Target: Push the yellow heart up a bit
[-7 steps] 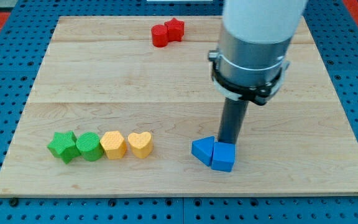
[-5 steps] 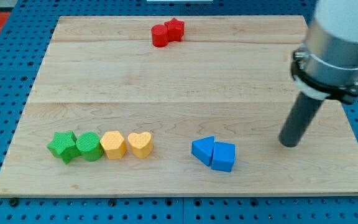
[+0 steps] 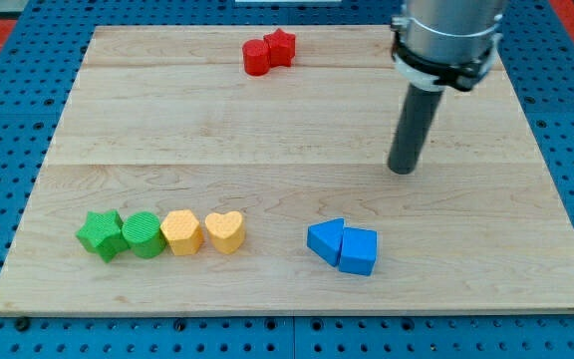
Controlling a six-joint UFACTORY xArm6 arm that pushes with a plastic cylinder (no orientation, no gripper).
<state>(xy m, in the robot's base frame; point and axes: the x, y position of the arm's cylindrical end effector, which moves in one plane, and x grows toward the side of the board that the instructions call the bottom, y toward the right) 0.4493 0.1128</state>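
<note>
The yellow heart (image 3: 225, 231) lies at the lower left of the wooden board, last on the right in a touching row of blocks. My tip (image 3: 402, 170) rests on the board right of centre, far to the upper right of the heart and apart from every block. The dark rod rises from the tip to the grey arm at the view's top.
Left of the heart sit a yellow hexagon (image 3: 181, 232), a green cylinder (image 3: 143, 235) and a green star (image 3: 101, 235). Two touching blue blocks (image 3: 343, 246) lie below my tip. A red cylinder (image 3: 257, 57) and a red star (image 3: 281, 46) sit near the board's top edge (image 3: 167, 30).
My tip left the blue blocks, swung out to the right, then moved up and left to its spot right of centre. No block has moved.
</note>
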